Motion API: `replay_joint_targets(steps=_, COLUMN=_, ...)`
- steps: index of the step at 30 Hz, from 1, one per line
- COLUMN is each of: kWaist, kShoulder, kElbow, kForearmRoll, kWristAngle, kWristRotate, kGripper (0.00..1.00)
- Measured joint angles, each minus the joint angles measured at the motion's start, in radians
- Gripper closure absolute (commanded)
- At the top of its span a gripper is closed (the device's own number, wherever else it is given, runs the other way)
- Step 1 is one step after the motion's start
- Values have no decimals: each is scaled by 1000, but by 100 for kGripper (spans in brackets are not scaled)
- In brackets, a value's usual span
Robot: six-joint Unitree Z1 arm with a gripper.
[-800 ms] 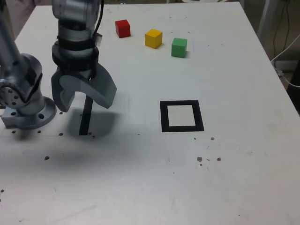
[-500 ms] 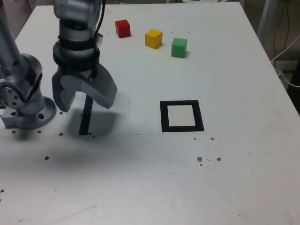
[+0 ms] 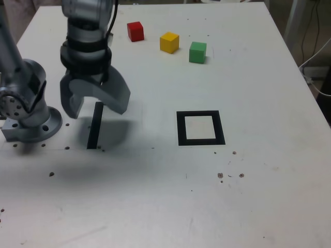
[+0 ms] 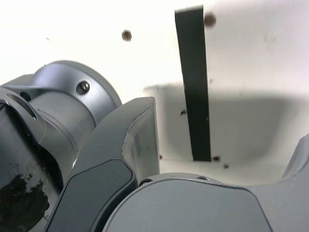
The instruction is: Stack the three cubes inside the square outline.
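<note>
Here, landmark: the thick black square tape frame with a white centre (image 3: 200, 127) lies flat on the white table (image 3: 258, 196), with nothing inside it.

Red cube: the small solid red block (image 3: 135, 31) sits on the table well beyond the square frame, toward the far edge and off to the exterior view's left of the frame.

Yellow cube: the small solid yellow block (image 3: 169, 42) stands beyond the square frame, a little to the exterior view's left of it, between the red and green blocks and apart from both.

Green cube: the small solid green block (image 3: 197, 52) is the nearest of the three to the square frame, almost straight beyond it, still well apart from it.

Fingers: the grey metal gripper (image 3: 94, 105) hangs to the exterior view's left of the square frame, its two curved fingers (image 3: 116, 97) spread wide and grasping nothing.

Tape strip: a straight black strip of tape (image 3: 94, 125) lies on the table to the exterior view's left of the square frame, under the spread fingers; in the wrist view the strip (image 4: 194, 82) shows between them.

Arm base: the round grey metal base (image 3: 30, 111) stands farther from the square frame than the strip, at the exterior view's left edge.
</note>
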Motion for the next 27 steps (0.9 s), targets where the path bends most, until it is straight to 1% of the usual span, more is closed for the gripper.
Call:
replay_joint_targets(steps=4, kWaist=89, kShoulder=-3, kElbow=-41, kForearmRoll=20, kWristAngle=46, kWristRotate=2, kGripper=1)
replay_joint_targets(steps=7, kWaist=174, kShoulder=-3, kElbow=-92, kForearmRoll=47, kWristAngle=77, kWristRotate=32, kGripper=1)
replay_joint_targets(steps=13, kWaist=334, kShoulder=11, kElbow=-199, kForearmRoll=81, kWristAngle=110, kWristRotate=101, kGripper=1)
replay_joint_targets(steps=18, kWaist=468, kShoulder=85, kElbow=-304, kForearmRoll=101, kWristAngle=138, kWristRotate=137, kGripper=1)
replay_joint_targets(steps=22, kWaist=562, kShoulder=155, kElbow=-384, kForearmRoll=113, kWristAngle=152, kWristRotate=157, kGripper=1)
replay_joint_targets(steps=27, kWaist=653, kShoulder=235, kElbow=-490, kForearmRoll=139, kWristAngle=164, kWristRotate=185, kGripper=1)
